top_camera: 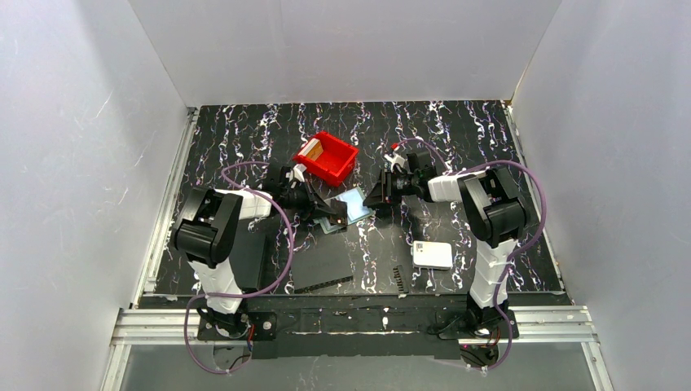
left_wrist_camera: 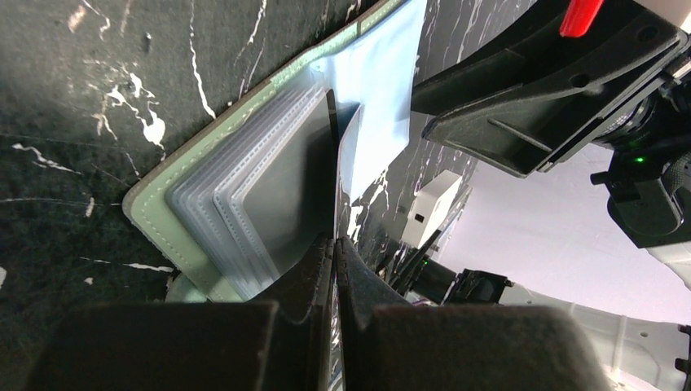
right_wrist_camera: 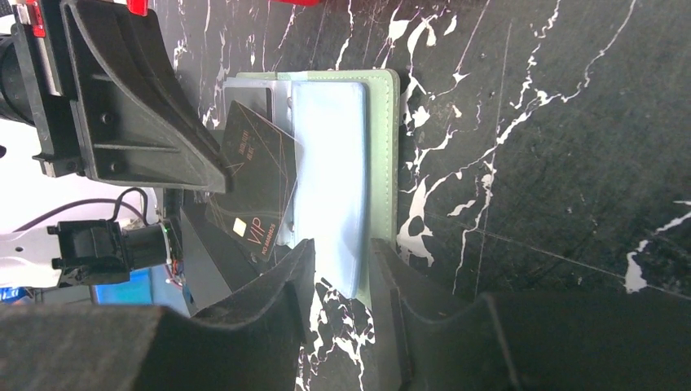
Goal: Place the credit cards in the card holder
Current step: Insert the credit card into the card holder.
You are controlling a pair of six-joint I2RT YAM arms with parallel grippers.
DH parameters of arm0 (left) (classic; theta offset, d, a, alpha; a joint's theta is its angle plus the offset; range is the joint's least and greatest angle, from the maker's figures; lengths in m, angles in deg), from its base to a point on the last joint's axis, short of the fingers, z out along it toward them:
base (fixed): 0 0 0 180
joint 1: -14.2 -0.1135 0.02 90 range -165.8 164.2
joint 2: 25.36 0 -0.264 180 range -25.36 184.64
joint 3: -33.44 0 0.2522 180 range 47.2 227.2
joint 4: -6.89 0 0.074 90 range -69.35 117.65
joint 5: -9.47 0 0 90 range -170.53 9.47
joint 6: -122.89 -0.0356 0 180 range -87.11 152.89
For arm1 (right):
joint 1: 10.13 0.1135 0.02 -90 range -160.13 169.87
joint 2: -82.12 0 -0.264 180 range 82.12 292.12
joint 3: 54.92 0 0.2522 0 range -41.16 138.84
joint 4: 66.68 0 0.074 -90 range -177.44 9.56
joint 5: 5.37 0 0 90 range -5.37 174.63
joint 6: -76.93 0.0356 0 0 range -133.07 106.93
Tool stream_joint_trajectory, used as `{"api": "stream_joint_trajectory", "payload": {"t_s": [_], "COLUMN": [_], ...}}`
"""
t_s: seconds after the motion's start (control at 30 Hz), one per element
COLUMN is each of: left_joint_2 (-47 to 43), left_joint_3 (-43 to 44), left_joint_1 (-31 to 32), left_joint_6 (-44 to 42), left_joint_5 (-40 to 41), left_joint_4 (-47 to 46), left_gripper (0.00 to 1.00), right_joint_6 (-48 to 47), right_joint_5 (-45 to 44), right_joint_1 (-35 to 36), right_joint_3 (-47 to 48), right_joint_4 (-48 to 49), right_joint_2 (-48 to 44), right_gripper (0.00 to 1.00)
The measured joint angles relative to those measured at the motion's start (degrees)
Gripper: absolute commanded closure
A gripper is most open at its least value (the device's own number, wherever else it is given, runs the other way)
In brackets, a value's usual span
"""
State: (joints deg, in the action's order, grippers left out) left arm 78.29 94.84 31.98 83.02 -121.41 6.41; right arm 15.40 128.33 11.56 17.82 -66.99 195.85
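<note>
Left end effector [left_wrist_camera: 336, 243] is clamped on a dark card [right_wrist_camera: 259, 183], held edge-on over the open card holder [right_wrist_camera: 383, 163] on the tabletop [right_wrist_camera: 530, 163]; one pocket mouth should be entered squarely. Right end effector [right_wrist_camera: 341, 248] is set astride the holder's pale leaf; whether it is gripped cannot be told.

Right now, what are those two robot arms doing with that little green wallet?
They are working on the open card holder. The left gripper is pinched shut on what looks like a black card, angled against the clear pockets. The right gripper has its jaws apart around the holder's edge, seemingly to steady it. In the red bin behind, other cards wait.
</note>
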Motion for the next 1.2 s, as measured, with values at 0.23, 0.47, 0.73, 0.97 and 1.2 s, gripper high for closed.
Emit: {"api": "stream_joint_trajectory", "payload": {"t_s": [0.23,0.47,0.73,0.97,1.2], "left_joint_2": [0.1,0.6,2.6,3.7,3.6], "left_joint_3": [0.0,-0.7,-1.4,-2.0,-3.9], "left_joint_1": [0.0,0.0,1.2,1.9,2.6], "left_joint_6": [0.3,2.2,4.8,8.5,11.9], "left_joint_5": [2.3,4.4,5.2,5.3,7.5], "left_joint_4": [-2.1,-7.4,-11.4,-14.2,-17.0], "left_gripper": [1.00,1.00,1.00,1.00,1.00], "right_joint_6": [0.6,2.7,3.3,3.5,4.4], "right_joint_5": [0.0,0.2,0.3,0.2,0.1], "right_joint_1": [-0.2,-0.1,0.0,0.0,0.1], "right_joint_3": [-0.7,-2.3,-2.6,-3.0,-3.7], "right_joint_4": [1.4,4.0,4.7,5.2,6.6], "right_joint_2": [0.0,0.1,0.1,0.1,0.1], "right_gripper": [0.64,0.69,0.69,0.70,0.71]}}
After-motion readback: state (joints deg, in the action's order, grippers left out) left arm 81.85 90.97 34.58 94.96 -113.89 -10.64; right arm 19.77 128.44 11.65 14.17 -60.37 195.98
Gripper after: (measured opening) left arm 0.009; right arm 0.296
